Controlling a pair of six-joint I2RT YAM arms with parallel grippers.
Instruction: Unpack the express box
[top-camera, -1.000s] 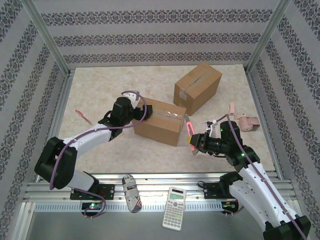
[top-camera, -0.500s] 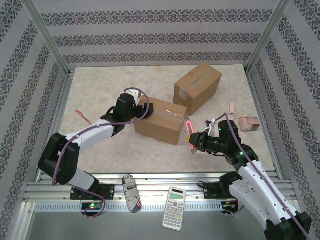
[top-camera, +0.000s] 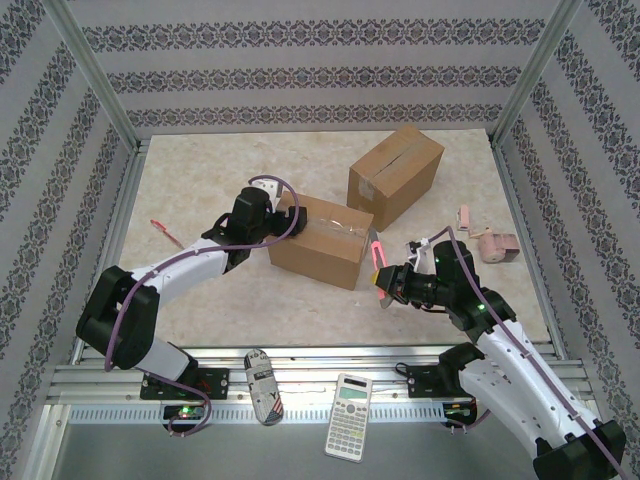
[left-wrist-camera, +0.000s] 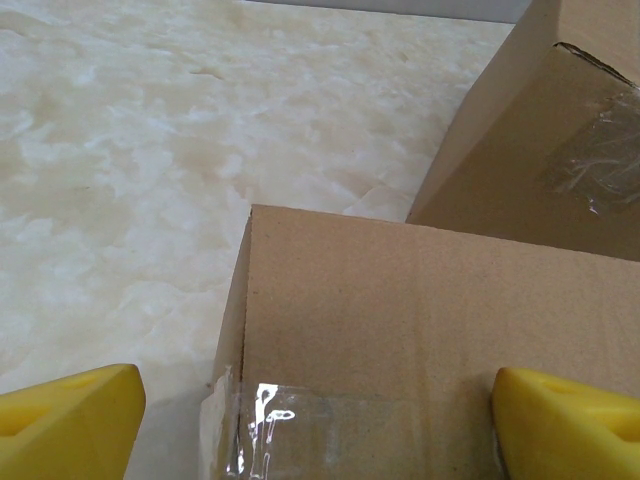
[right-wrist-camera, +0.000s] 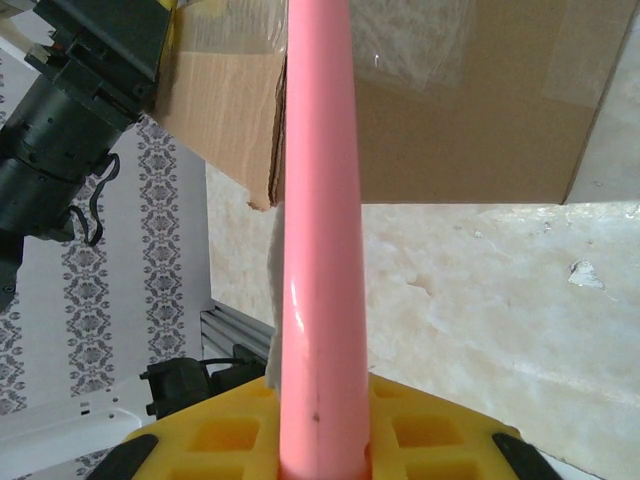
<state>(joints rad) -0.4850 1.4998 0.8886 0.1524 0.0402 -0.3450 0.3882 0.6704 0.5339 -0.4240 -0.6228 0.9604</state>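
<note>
**Box mid-table: left pincer (top-camera: 283, 222) straddling its end, right pincer (top-camera: 387, 285) aiming a pink knife (top-camera: 376, 255) at it**

The box (top-camera: 318, 243) is sitting on the table (top-camera: 200, 180), just in front of a second box (top-camera: 395, 172). The left pincer's yellow fingers (left-wrist-camera: 60, 420) are standing wide apart on either side of the box's left end, not squeezing as far as I can tell. The right pincer is clamping down on the pink knife, tip near the box's right corner. My guess is the plain cardboard is light, stiff along the edges and dent-prone mid-panel. It's probably sliding easily on that smooth top, so I'd hold it across the end by the corners. The clear tape (left-wrist-camera: 330, 430) is looking slick. I'm not seeing any brand or label on the box, and the calculator (top-camera: 350, 402) keys are too small to read.
</note>
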